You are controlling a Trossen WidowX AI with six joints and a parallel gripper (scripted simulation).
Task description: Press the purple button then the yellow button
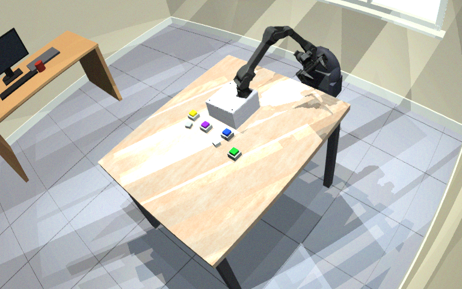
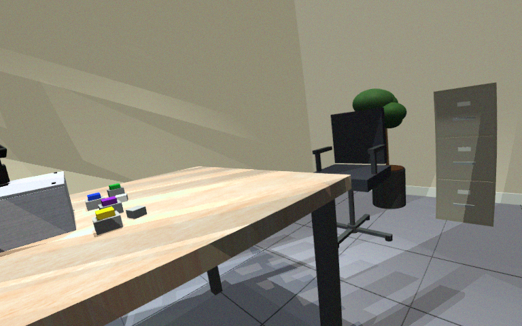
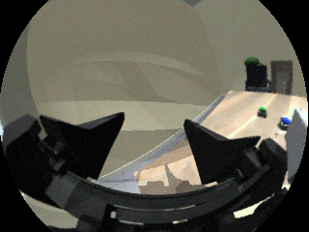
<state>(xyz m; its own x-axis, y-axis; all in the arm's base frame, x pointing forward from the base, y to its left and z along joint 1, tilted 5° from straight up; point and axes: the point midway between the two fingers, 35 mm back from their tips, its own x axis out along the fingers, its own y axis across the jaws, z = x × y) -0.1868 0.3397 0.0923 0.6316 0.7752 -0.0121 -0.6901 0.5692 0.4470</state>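
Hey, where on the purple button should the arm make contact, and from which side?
Press the flat top of the purple square button from straight above. Its cap faces up on a grey base, with a small grey block beside it. The gripper is open and far off.

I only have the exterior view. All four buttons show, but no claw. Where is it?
Observer: The claw is raised near the far edge of the table, behind the white base box and well away from the purple button.
Operator: Open or shut?
Observer: Open. The wrist view shows nothing between the fingers.
Operator: Does the wrist camera see purple?
Observer: No. Only the green button and the blue button show there, toward its right edge.
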